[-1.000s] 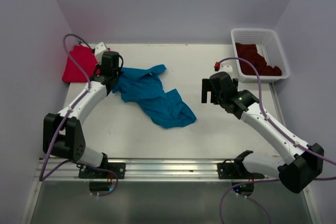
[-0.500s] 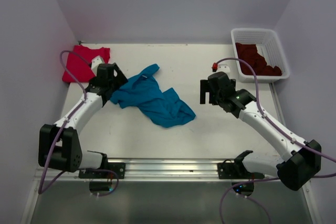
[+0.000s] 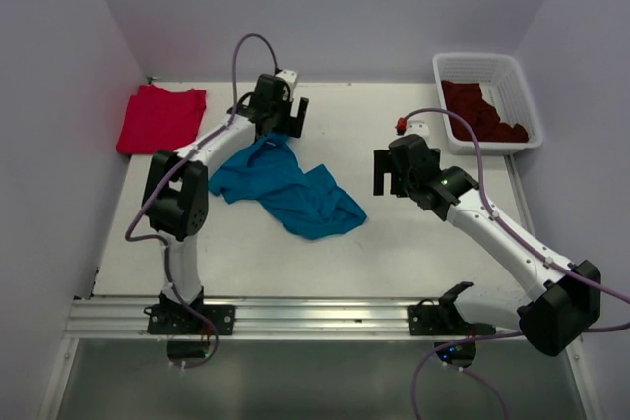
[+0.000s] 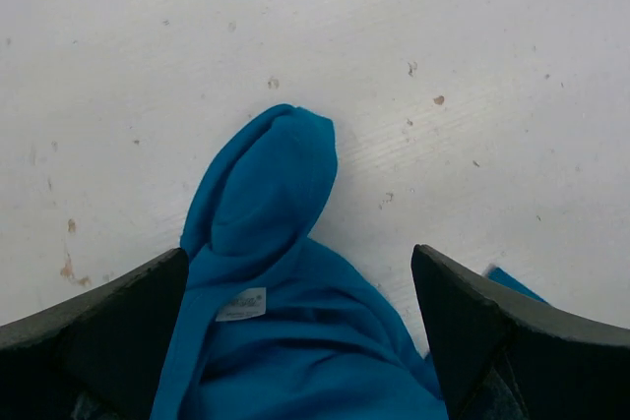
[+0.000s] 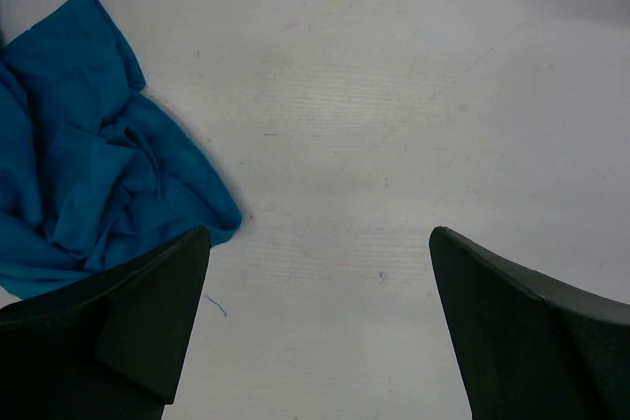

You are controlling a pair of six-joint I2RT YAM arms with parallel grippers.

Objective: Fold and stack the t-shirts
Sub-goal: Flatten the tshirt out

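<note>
ok, l hand (image 4: pixel 298 253) released, just above teal t-shirt's (image 4: pixel 276 179) far tip; r hand (image 5: pixel 320 233) released too, well to its right

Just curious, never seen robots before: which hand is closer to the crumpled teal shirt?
Left. The left hand hovers open above the far tip of the teal t-shirt; the right hand hangs open over bare table, off to the shirt's right side.

Bare table (image 3: pixel 394 243) right of teal t-shirt (image 3: pixel 285 184)
</note>
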